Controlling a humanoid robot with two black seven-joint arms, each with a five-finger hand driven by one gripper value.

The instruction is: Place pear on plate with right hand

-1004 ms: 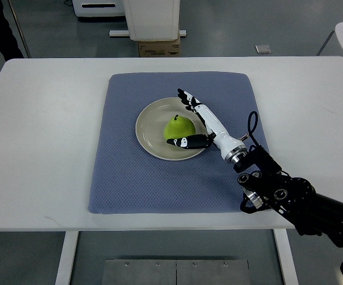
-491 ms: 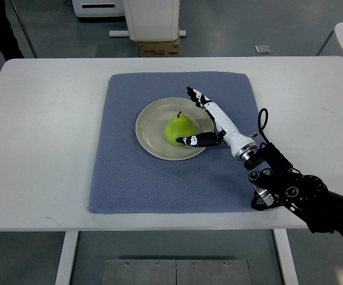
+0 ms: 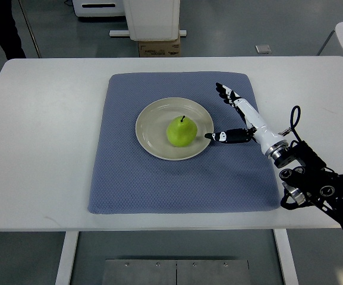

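A green pear [image 3: 181, 130] with a short dark stem stands upright in the middle of a beige plate [image 3: 149, 133], which sits on a blue-grey mat [image 3: 129, 184]. My right hand [image 3: 227, 116] is over the mat just right of the plate, its fingers spread and holding nothing. Its thumb tip lies near the plate's right rim, apart from the pear. The right arm [image 3: 314, 184] comes in from the lower right. No left arm shows.
The mat lies on a white table [image 3: 40, 148]. Beyond the far edge stand a white machine base [image 3: 152, 21] and a cardboard box [image 3: 158, 47]. A person's dark trouser leg [image 3: 2, 27] shows at the top left.
My right hand has let go of the pear and drawn back to the right, off the plate. The pear stays standing on the plate.
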